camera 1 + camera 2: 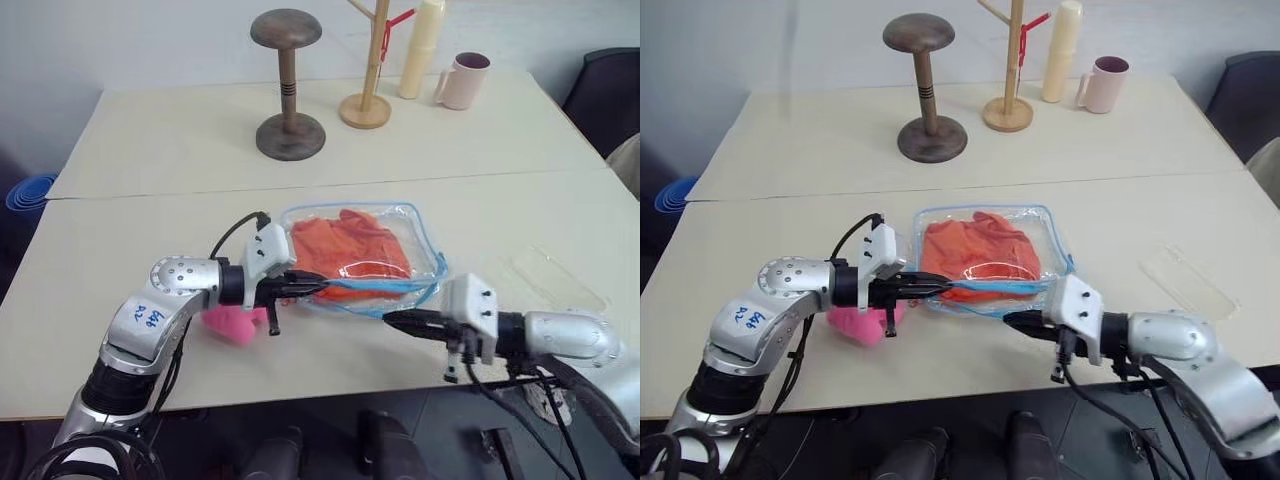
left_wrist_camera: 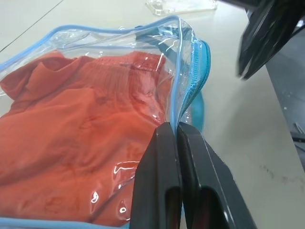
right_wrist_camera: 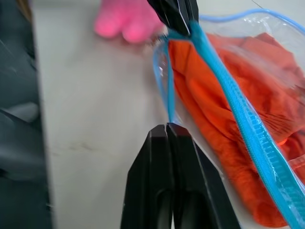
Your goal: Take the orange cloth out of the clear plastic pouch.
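The clear plastic pouch (image 1: pixel 422 228) lies mid-table with its light blue zipper edge (image 1: pixel 385 286) towards me. Inside it sits the wrinkled orange cloth (image 1: pixel 350 250), fully within the plastic. My left gripper (image 1: pixel 318 286) comes in from the left and is shut on the pouch's blue edge; the left wrist view shows its fingers (image 2: pixel 164 157) pinched on the clear wall. My right gripper (image 1: pixel 388 318) reaches in from the right, shut, with a thin blue strip of the pouch's edge (image 3: pixel 167 90) running into its tips (image 3: pixel 167 126).
A pink plush (image 1: pixel 232 324) lies under my left wrist. A flat clear plastic rectangle (image 1: pixel 555 280) lies to the right. At the back stand a dark wooden stand (image 1: pixel 288 90), a light wooden rack (image 1: pixel 368 100), a stack of cups (image 1: pixel 420 48) and a pink mug (image 1: pixel 463 80).
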Controlling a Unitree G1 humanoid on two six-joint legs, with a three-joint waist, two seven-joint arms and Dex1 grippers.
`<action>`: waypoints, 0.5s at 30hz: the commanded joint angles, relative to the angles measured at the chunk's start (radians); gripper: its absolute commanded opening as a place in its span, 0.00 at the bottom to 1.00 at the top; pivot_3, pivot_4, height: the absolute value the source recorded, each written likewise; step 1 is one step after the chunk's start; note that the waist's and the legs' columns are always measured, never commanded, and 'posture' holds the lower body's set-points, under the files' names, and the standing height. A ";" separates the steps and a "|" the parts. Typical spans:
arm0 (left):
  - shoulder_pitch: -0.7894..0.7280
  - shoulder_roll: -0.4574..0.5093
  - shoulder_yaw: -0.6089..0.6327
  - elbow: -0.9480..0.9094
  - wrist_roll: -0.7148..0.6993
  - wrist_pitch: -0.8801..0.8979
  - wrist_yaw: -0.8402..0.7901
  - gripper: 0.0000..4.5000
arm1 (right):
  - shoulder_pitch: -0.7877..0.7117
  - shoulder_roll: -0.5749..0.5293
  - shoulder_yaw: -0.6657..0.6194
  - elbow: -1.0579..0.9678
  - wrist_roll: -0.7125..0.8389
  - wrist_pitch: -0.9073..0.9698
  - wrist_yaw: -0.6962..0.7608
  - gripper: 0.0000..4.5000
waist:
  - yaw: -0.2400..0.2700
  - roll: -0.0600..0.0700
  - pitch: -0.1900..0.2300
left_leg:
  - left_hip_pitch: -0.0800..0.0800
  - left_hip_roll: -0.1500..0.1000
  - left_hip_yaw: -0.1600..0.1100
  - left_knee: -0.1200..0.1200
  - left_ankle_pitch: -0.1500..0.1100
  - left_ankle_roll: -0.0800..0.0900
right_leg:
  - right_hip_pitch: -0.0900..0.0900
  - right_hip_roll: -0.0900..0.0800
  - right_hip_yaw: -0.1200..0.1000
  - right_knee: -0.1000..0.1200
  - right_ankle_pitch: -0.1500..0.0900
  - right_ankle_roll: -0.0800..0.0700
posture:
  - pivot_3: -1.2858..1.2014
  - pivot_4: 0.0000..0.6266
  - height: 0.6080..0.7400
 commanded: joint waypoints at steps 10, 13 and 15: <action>-0.016 -0.008 0.005 -0.049 -0.037 0.002 0.038 0.00 | -0.104 0.127 0.140 0.177 -0.339 -0.182 -0.101 0.41 | -0.001 0.000 0.000 | 0.000 0.000 0.001 0.000 0.000 0.000 | -0.001 0.000 0.000 0.000 0.000 0.000 | 0.52 0.24 1.00; -0.022 -0.016 0.005 -0.045 -0.041 0.001 0.047 0.00 | -0.110 0.145 0.146 0.190 -0.395 -0.214 -0.124 0.66 | -0.002 0.000 0.000 | 0.000 0.000 0.001 0.000 0.000 0.000 | -0.001 0.001 0.000 0.000 0.000 0.000 | 0.52 0.24 1.00; -0.027 -0.025 0.011 -0.042 -0.049 0.005 0.054 0.00 | -0.121 0.158 0.156 0.207 -0.462 -0.238 -0.160 0.82 | -0.002 0.000 0.000 | 0.000 0.000 0.001 0.000 0.000 0.000 | -0.001 0.001 0.000 0.000 0.000 0.000 | 0.52 0.24 1.00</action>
